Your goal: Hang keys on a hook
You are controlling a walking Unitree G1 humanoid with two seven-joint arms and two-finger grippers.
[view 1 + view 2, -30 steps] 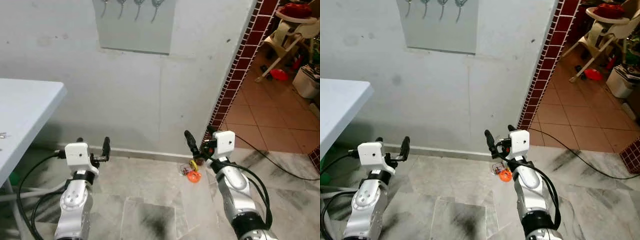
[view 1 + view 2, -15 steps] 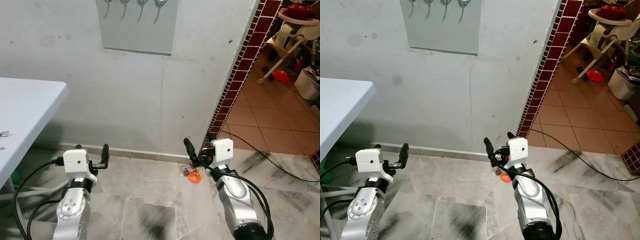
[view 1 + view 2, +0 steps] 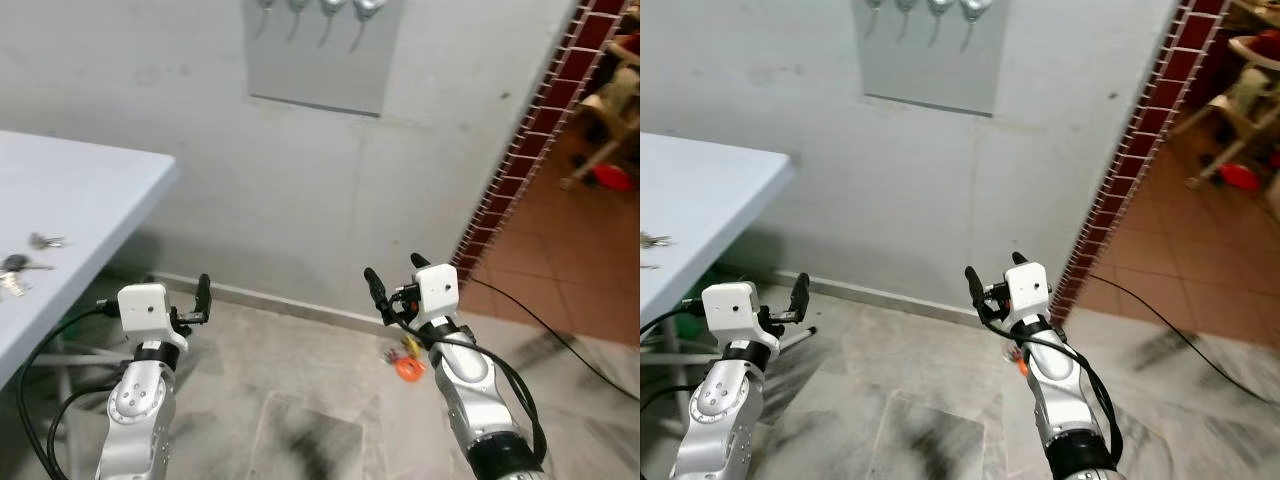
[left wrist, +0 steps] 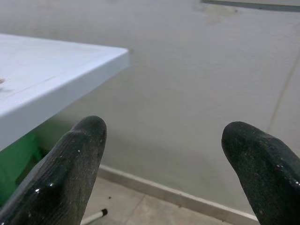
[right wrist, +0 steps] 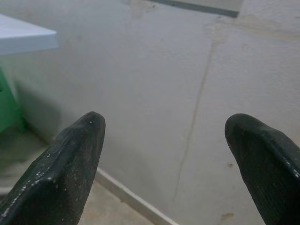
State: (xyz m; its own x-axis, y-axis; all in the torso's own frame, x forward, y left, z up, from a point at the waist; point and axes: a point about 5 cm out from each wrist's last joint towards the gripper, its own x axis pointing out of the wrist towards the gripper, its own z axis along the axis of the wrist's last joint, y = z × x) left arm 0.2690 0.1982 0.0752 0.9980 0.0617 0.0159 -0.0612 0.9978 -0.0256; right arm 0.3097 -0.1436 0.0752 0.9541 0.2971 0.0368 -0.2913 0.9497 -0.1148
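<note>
Several keys [image 3: 20,265] lie on the white table [image 3: 90,190] at my left. A row of metal hooks [image 3: 310,8] tops a grey panel [image 3: 320,60] on the wall ahead, high above both arms. My left gripper [image 3: 176,290] is held low beside the table's corner, open and empty; its fingertips [image 4: 79,154] stand wide apart, facing the wall. My right gripper [image 3: 396,275] is also open and empty, with its fingertips [image 5: 70,159] pointing at the bare wall below the panel. A small orange and yellow item [image 3: 405,362] lies on the floor under the right arm.
A red brick pillar [image 3: 520,150] ends the wall at right, with a tiled room behind it. A black cable [image 3: 560,340] runs over the marble floor. Something green [image 4: 14,164] stands beneath the table.
The camera has swung to the left, so the wall panel and pillar sit further right and the keys on the table have come into view. Both grippers stay open and empty.
</note>
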